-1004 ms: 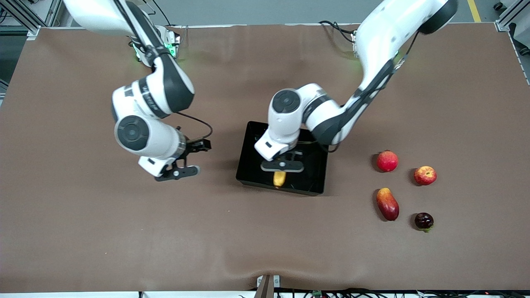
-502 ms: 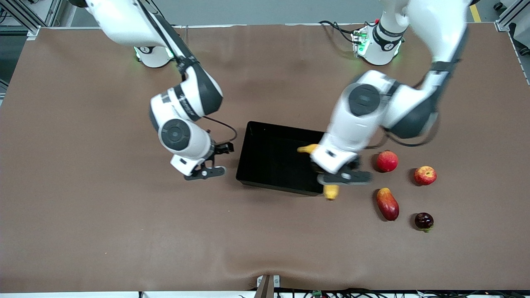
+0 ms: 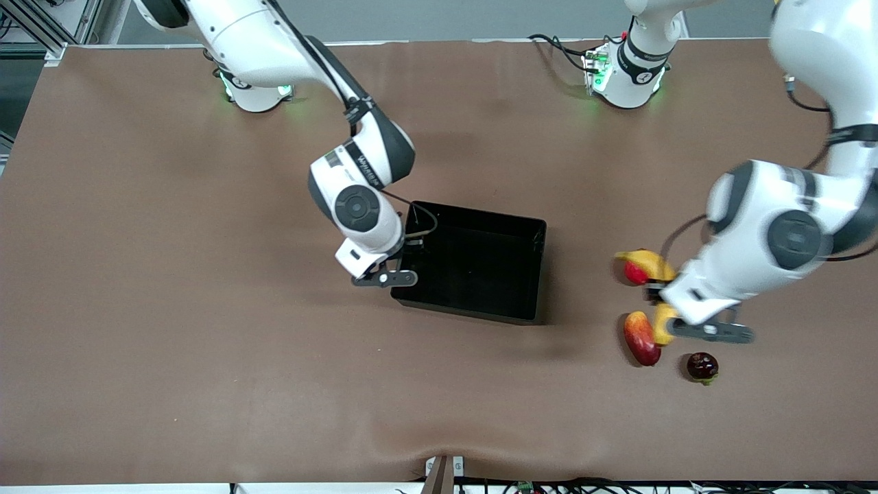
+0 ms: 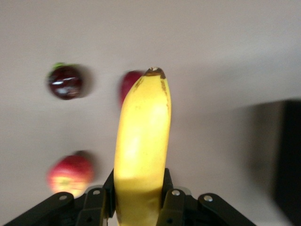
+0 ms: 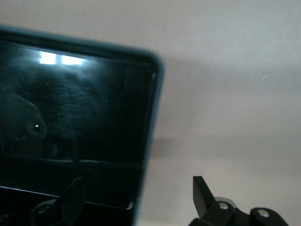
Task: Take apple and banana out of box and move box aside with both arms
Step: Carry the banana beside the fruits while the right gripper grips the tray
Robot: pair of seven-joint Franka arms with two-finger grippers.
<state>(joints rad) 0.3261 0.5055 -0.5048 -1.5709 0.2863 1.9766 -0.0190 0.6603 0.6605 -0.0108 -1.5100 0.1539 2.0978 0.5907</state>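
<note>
My left gripper (image 3: 669,309) is shut on the yellow banana (image 3: 641,261) and holds it in the air over the loose fruits at the left arm's end of the table; the grip shows close up in the left wrist view (image 4: 141,197), with the banana (image 4: 141,141) between the jaws. The streaked red apple (image 4: 70,174) lies on the table below; in the front view my left arm hides it. The black box (image 3: 480,267) stands mid-table with nothing in it. My right gripper (image 3: 394,274) is open above the box's wall (image 5: 146,150) toward the right arm's end, one finger (image 5: 70,197) over the box and one (image 5: 202,193) over the table outside it.
A plain red fruit (image 3: 632,273) lies partly under the banana. The red-yellow mango (image 3: 641,339) and a small dark fruit (image 3: 702,366) lie nearer to the front camera. The brown cloth has a raised fold at its front edge (image 3: 439,446).
My left arm has carried the banana from over the box out to over the loose fruits. My right gripper has moved across the table to above the box's wall.
</note>
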